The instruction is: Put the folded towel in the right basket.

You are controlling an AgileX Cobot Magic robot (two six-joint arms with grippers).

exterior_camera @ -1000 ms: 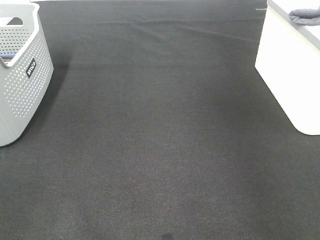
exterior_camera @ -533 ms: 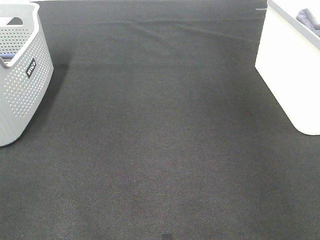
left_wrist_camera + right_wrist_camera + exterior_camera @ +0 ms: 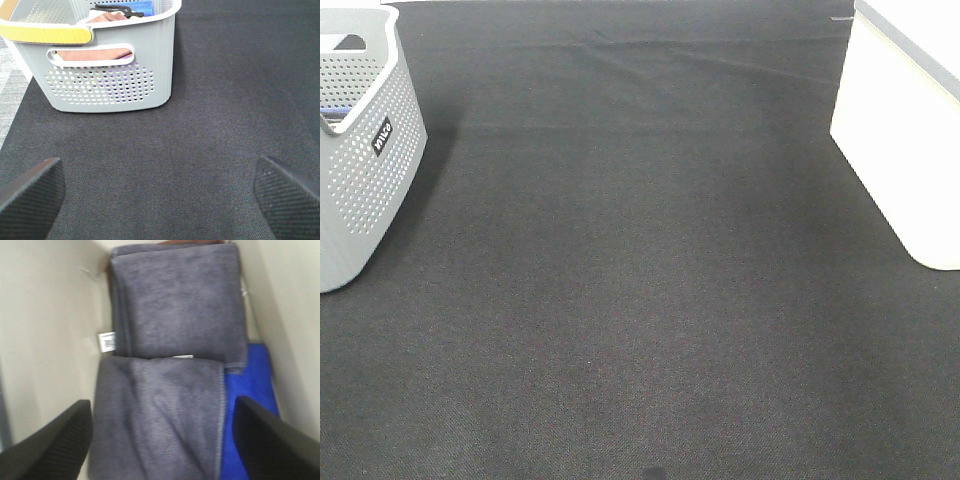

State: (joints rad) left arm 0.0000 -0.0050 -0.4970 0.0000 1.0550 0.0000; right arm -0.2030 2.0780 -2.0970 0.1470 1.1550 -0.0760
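Note:
In the right wrist view I look down into the white right basket (image 3: 45,315). A folded grey towel (image 3: 160,415) lies on the basket floor, partly over a blue cloth (image 3: 250,405). A second folded grey towel (image 3: 175,305) lies just beyond it. My right gripper (image 3: 160,445) is open above the nearer towel, a finger on each side, holding nothing. My left gripper (image 3: 160,200) is open and empty above the black mat, short of the grey left basket (image 3: 110,75). Neither gripper shows in the exterior high view.
The grey perforated basket (image 3: 360,150) stands at the left edge of the black mat (image 3: 640,280) and holds pink and blue cloths (image 3: 95,52). The white basket's wall (image 3: 895,140) stands at the right edge.
The grey towel seen over the right basket's rim in the exterior high view a second ago has moved right and out of that view.

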